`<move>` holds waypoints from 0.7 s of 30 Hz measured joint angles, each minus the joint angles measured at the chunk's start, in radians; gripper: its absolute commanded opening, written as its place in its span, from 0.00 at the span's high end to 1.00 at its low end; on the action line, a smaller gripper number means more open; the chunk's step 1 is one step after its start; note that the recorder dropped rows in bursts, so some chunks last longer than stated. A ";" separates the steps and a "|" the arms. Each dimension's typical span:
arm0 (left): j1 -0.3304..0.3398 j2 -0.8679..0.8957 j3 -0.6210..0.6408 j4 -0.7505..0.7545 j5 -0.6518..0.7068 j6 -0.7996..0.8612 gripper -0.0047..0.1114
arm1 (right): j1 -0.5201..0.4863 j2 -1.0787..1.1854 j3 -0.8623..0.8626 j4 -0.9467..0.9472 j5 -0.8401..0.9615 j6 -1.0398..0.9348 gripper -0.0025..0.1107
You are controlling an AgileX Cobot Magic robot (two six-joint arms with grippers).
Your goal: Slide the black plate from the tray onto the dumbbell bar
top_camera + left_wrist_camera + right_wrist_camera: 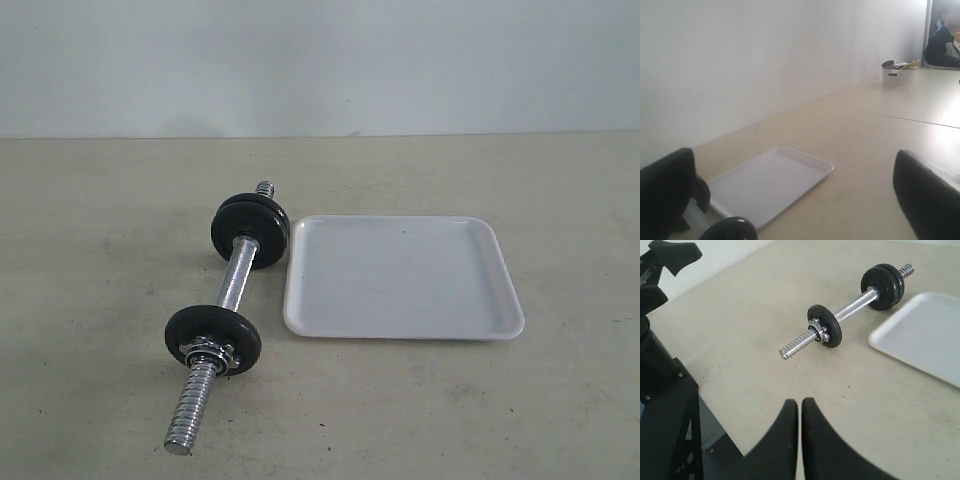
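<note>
1. Threaded chrome tip of the dumbbell bar point(237, 278) sits lowest in the exterior view, at lower left; the bar runs diagonally up and to the right across a beige table point(560, 400)
2. On the bar left of centre stands the near black plate point(213, 338), on its edge, with a chrome star nut point(208, 353) against its lower face
3. Higher up the bar is the far black plate point(250, 228), just beside the upper left corner of the tray point(400, 275); it looks doubled, perhaps two discs together, but that is not certain
4. The glossy white tray lies flat right of centre with nothing on it, so the task's plate is probably one of those on the bar; which one cannot be told
5. The left gripper point(792, 152) has its dark fingers at the two lower corners of the left wrist view, spread wide and holding nothing
6. The right gripper point(800, 405) is at bottom centre of the right wrist view, fingers pressed together on nothing, well apart from the bar
7. An iron plate is likely heavy, rigid and not fragile; pinching across its raised rim should hold best, while the round bar may roll
</note>
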State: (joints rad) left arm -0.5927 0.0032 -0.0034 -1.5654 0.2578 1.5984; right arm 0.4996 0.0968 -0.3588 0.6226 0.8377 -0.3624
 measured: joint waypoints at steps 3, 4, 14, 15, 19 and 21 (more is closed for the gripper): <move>0.000 0.000 0.000 -0.012 0.020 0.000 0.06 | 0.000 0.000 0.004 -0.002 -0.010 0.000 0.98; 0.000 0.000 0.000 -0.023 0.023 0.000 0.06 | 0.000 0.000 0.004 -0.002 -0.012 0.000 0.98; 0.000 0.000 0.000 -0.160 0.006 0.000 0.18 | 0.000 0.000 0.004 -0.002 -0.015 0.008 0.98; 0.000 0.000 0.000 -0.162 -0.015 -0.004 0.27 | 0.000 0.000 0.004 -0.002 -0.015 0.010 0.98; 0.000 0.000 0.000 -0.168 -0.063 -0.024 0.87 | 0.000 0.000 0.004 -0.002 -0.015 0.011 0.98; 0.000 0.000 0.000 -0.168 -0.065 -0.026 0.91 | 0.000 0.000 0.004 -0.002 -0.015 0.011 0.98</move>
State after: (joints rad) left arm -0.5927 0.0032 -0.0034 -1.7338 0.1930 1.5725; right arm 0.4996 0.0968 -0.3553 0.6202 0.8224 -0.3519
